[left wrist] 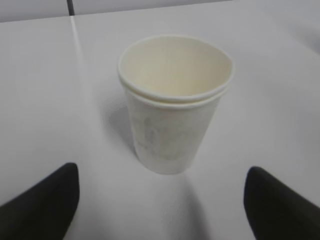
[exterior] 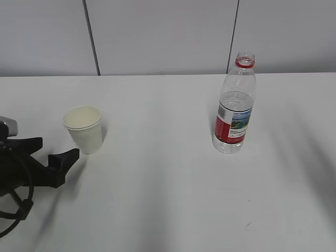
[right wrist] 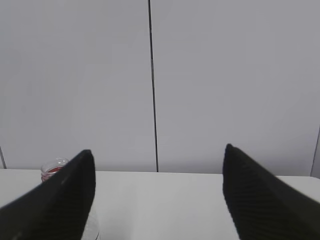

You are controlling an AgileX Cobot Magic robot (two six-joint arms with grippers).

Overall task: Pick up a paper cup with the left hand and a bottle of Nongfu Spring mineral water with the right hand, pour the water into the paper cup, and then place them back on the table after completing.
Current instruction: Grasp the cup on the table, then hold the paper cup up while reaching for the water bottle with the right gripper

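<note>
The white paper cup stands upright on the white table at the left; it shows a double rolled rim in the left wrist view. My left gripper is open and low on the table, just short of the cup, and its fingertips stand wide on either side of the cup's base. The clear water bottle with a red label and an uncapped red neck stands at the right. My right gripper is open and empty; the bottle's neck peeks past its left finger.
A grey panelled wall runs behind the table's far edge. Bare tabletop lies between cup and bottle. The right arm is outside the exterior view.
</note>
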